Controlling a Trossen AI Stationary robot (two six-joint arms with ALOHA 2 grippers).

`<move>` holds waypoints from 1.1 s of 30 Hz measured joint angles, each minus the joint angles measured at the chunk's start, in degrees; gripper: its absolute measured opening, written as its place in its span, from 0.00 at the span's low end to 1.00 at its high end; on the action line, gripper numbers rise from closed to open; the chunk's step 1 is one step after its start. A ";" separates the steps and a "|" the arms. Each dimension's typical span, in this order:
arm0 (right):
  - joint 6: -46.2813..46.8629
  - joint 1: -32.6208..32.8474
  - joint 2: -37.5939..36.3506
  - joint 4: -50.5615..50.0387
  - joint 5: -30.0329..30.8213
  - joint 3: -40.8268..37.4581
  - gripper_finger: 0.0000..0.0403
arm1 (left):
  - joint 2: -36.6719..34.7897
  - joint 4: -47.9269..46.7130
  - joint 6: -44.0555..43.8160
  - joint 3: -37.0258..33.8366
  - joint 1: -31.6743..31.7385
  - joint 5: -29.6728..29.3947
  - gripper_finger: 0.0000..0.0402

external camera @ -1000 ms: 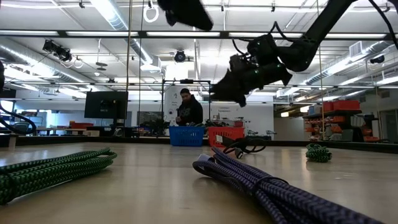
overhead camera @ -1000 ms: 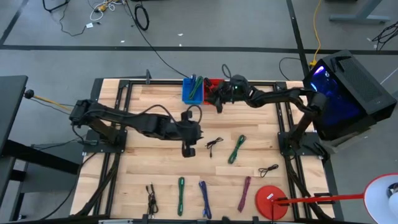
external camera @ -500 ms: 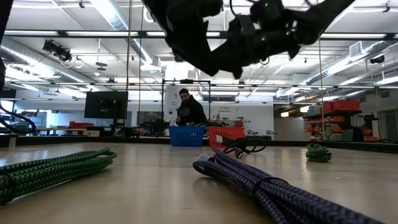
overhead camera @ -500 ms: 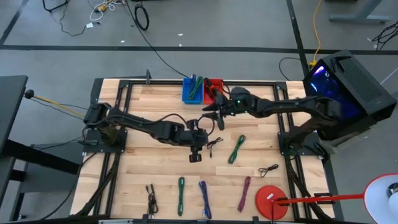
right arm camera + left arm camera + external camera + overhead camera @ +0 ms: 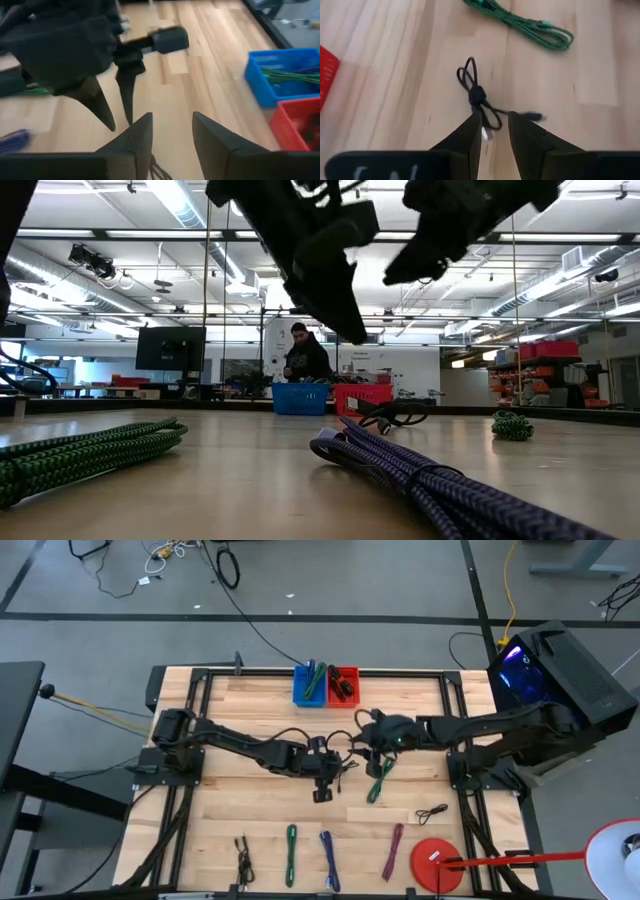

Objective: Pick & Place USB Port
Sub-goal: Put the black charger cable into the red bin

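A thin black USB cable (image 5: 345,772) lies in a loose loop flat on the wooden table's middle, also seen in the left wrist view (image 5: 477,97). My left gripper (image 5: 326,772) hangs above it, pointing down, open; in its wrist view (image 5: 495,117) the fingers stand just short of the cable without touching. My right gripper (image 5: 366,745) is close by on the right, open (image 5: 171,117), in the air and facing the left gripper (image 5: 100,55). In the low view both grippers (image 5: 345,320) (image 5: 400,275) are well above the tabletop.
A blue bin (image 5: 310,685) with green cables and a red bin (image 5: 343,683) stand at the far edge. A green cable (image 5: 380,780) lies right of the black one. More cables lie along the near edge (image 5: 290,855) (image 5: 329,860) (image 5: 393,850), beside a red disc (image 5: 437,862).
My left gripper has swung toward the table's right and slightly nearer, ending over the black cable. My right gripper has left the red bin at the far edge and come toward the table's middle, close to the left gripper. The cables have not moved.
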 joint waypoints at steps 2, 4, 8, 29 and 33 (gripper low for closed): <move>0.62 2.03 -0.11 -0.05 3.55 0.01 0.34 | 0.60 -0.48 -0.63 -0.06 0.29 0.07 0.26; 0.94 3.63 -0.23 -0.28 6.47 0.01 0.34 | 1.73 1.28 -3.07 0.11 0.71 0.08 0.26; 1.10 5.54 -0.23 0.28 9.28 0.01 0.34 | 3.19 2.46 -5.13 0.07 1.73 3.15 0.26; -0.23 7.94 -0.23 2.91 13.17 0.03 0.34 | 12.12 8.83 -8.15 0.07 4.43 7.37 0.24; -0.36 7.94 -0.23 2.86 13.16 0.03 0.34 | 12.71 8.73 -8.77 0.15 4.62 8.10 0.08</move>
